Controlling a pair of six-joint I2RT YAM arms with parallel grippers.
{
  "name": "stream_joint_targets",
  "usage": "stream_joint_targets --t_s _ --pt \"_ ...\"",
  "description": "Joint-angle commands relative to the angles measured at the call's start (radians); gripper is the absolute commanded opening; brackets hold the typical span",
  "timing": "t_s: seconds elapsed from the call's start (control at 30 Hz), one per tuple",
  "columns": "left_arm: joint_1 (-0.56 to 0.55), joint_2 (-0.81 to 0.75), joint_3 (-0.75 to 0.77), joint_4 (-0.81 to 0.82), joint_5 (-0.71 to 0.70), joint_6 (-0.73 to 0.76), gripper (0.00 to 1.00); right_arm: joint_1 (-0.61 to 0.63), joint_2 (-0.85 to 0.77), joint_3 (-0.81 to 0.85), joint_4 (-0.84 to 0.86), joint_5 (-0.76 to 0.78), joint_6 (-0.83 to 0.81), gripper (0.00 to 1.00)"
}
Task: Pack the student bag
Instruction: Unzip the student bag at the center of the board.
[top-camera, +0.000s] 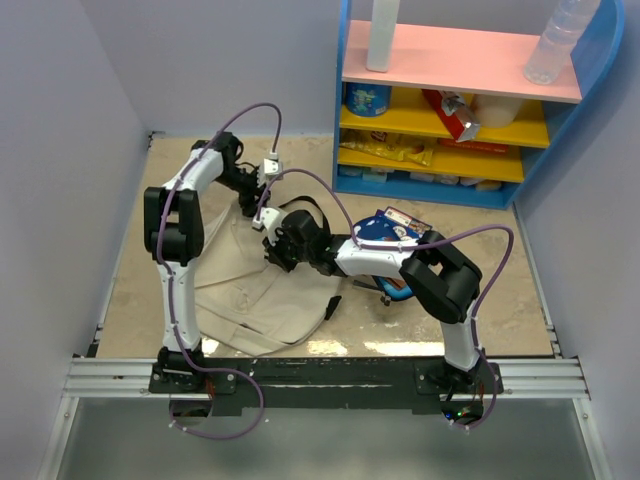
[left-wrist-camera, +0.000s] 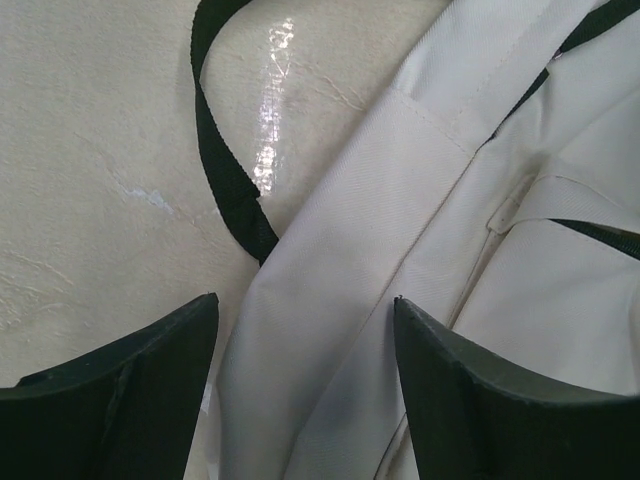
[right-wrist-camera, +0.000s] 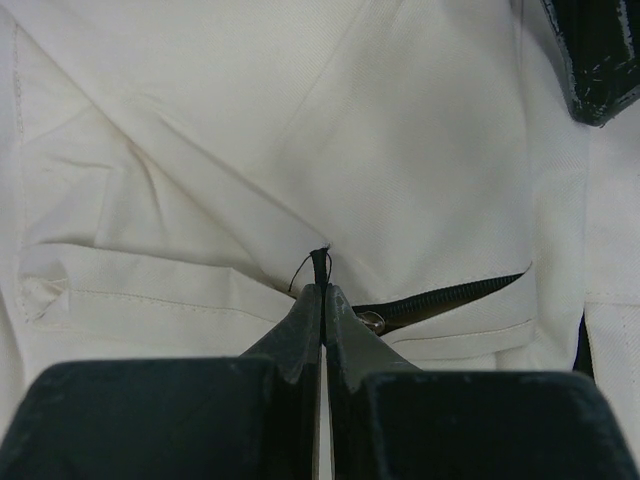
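Note:
The student bag (top-camera: 250, 295), a cream canvas backpack, lies flat on the table left of centre. In the top view my left gripper (top-camera: 258, 208) hovers at the bag's far edge. In its wrist view the left gripper (left-wrist-camera: 306, 300) stands open, its jaws on either side of a cream fabric fold (left-wrist-camera: 340, 260), with a black strap (left-wrist-camera: 215, 150) lying on the table beyond. My right gripper (top-camera: 272, 248) sits on the bag's top. In its wrist view the right gripper (right-wrist-camera: 322, 288) is shut on the black zipper pull tab (right-wrist-camera: 319, 262), beside the dark zipper line (right-wrist-camera: 450, 297).
A blue pouch and a book (top-camera: 390, 235) lie on the table under the right forearm. A blue shelf unit (top-camera: 450, 110) with bottles, snacks and boxes stands at the back right. Walls close in the left and right sides. A finger of the left gripper (right-wrist-camera: 595, 60) shows in the right wrist view.

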Motion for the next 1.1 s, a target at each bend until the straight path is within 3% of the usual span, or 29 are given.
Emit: stream_joint_targets --t_s 0.0,0.07,0.13,0.17,0.27,0.33,0.47,0.6,0.73,0.87,1.07 --pt "-0.006 0.012 0.040 -0.023 -0.020 0.033 0.70 0.008 -0.016 0.031 -0.020 -0.022 -0.022 0.00" --pt "-0.010 0.011 0.029 0.004 -0.025 0.015 0.67 0.011 -0.021 0.031 -0.021 -0.025 -0.026 0.00" --pt "-0.019 -0.001 0.003 0.020 -0.039 0.004 0.56 0.015 -0.018 0.036 -0.018 -0.022 -0.028 0.00" --pt "-0.020 -0.003 -0.003 0.029 -0.042 0.004 0.38 0.015 -0.015 0.039 -0.018 -0.015 -0.028 0.00" --pt "-0.023 -0.012 -0.012 0.050 -0.031 -0.032 0.00 0.018 -0.004 0.057 -0.017 -0.004 -0.022 0.00" --pt "-0.022 -0.043 -0.049 0.064 -0.008 -0.059 0.00 0.020 -0.001 0.059 -0.008 0.031 -0.013 0.00" --pt "-0.011 -0.164 -0.225 0.298 0.035 -0.175 0.00 0.031 -0.005 0.053 0.016 0.096 0.003 0.00" --pt "0.012 -0.273 -0.401 0.574 0.004 -0.449 0.00 0.055 -0.005 0.067 0.020 0.119 0.003 0.00" --pt "0.039 -0.324 -0.469 0.816 -0.086 -0.649 0.00 0.113 0.014 0.085 0.006 0.123 0.004 0.00" --pt "0.067 -0.345 -0.480 0.923 -0.220 -0.802 0.00 0.161 0.018 0.070 0.022 0.132 0.017 0.00" --pt "0.069 -0.350 -0.485 0.972 -0.342 -0.859 0.00 0.224 0.010 0.054 0.037 0.114 0.078 0.00"
